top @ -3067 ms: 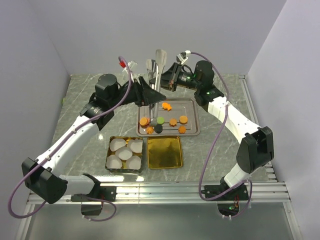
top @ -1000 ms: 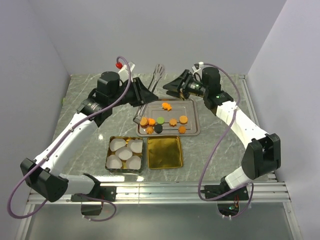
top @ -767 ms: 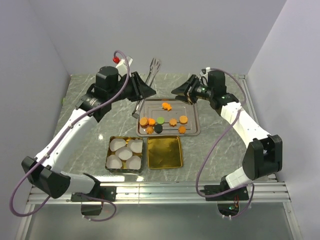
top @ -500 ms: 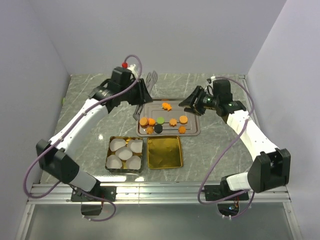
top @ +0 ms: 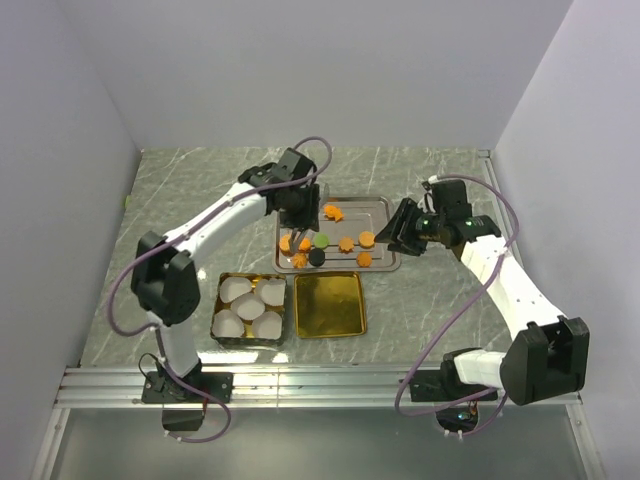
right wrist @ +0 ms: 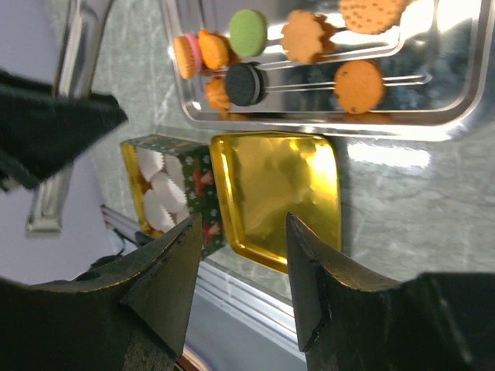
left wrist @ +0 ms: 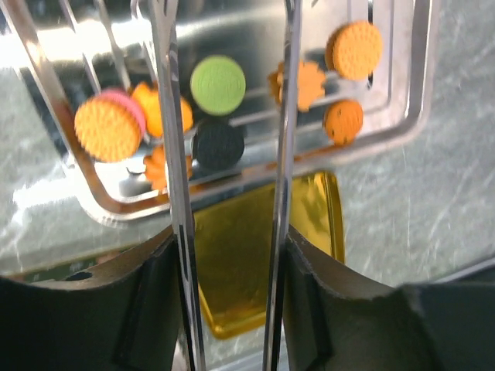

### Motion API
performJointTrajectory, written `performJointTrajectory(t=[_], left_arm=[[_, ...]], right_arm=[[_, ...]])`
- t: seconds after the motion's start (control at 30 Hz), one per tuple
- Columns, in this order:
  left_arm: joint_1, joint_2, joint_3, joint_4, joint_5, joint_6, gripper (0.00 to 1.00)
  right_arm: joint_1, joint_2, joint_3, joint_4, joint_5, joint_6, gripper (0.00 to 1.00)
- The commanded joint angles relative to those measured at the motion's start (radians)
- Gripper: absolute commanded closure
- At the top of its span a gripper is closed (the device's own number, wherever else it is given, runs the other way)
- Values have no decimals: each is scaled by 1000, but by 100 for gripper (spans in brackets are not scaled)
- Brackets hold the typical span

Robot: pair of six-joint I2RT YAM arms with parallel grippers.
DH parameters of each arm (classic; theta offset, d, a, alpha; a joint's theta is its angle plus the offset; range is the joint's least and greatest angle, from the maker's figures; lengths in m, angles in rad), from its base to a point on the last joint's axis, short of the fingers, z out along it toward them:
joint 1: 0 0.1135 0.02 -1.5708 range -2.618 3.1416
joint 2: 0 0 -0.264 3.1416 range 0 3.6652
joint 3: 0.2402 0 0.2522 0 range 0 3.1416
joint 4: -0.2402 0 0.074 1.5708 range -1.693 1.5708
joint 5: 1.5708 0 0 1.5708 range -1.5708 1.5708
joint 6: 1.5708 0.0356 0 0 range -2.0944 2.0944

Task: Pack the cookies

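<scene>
My left end effector (left wrist: 228, 253) is clamped around a pair of metal tongs (left wrist: 283, 154), one finger pressing on the outside of each blade. The blades stand apart with nothing between them. My right end effector (right wrist: 241, 232) hangs open and empty over the near right edge of the tray. All the cookies are on the steel tray (left wrist: 232, 31), none in the packaging. In the left wrist view the black cookie (left wrist: 218, 143) sits between the two blades with the green cookie (left wrist: 218, 85) just beyond it. A pink-and-orange sandwich cookie (left wrist: 104, 127) lies in the left corner, overlapping an orange one, and the flower shapes and orange discs (left wrist: 357, 50) are spread out to the right. I expect these to be very light, stiff and brittle, so too hard a pinch may chip or snap them, and the flower petals look like the weakest points. Flat pieces on slick steel, taken with smooth blades, will probably skate away or flip rather than lift. I would take each one across its width by the rim, blades low to the tray, and close gently. The black and green ones look like thicker sandwiches with more edge to grip, but they lie close to their neighbours. The overlapped pair in the corner would be awkward. On the table (top: 430, 310), the box of white paper cups (top: 248, 308) and the empty gold tin (top: 330, 305) sit just in front of the tray, a short carry away.
</scene>
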Motion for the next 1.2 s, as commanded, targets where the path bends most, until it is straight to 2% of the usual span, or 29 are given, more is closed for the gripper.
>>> performJointTrajectory(t=[0.0, 0.2, 0.67, 1.17], left_arm=[[-19, 71, 119, -41, -46, 17, 48], [-48, 174, 211, -79, -126, 2, 46], [-82, 392, 410, -185, -143, -47, 38], [-84, 476, 452, -191, -89, -70, 37]], right_arm=[[-19, -45, -5, -45, 39, -46, 46], [-36, -85, -24, -80, 72, -66, 45], [-73, -157, -78, -123, 102, -93, 45], [-107, -131, -45, -161, 95, -146, 45]])
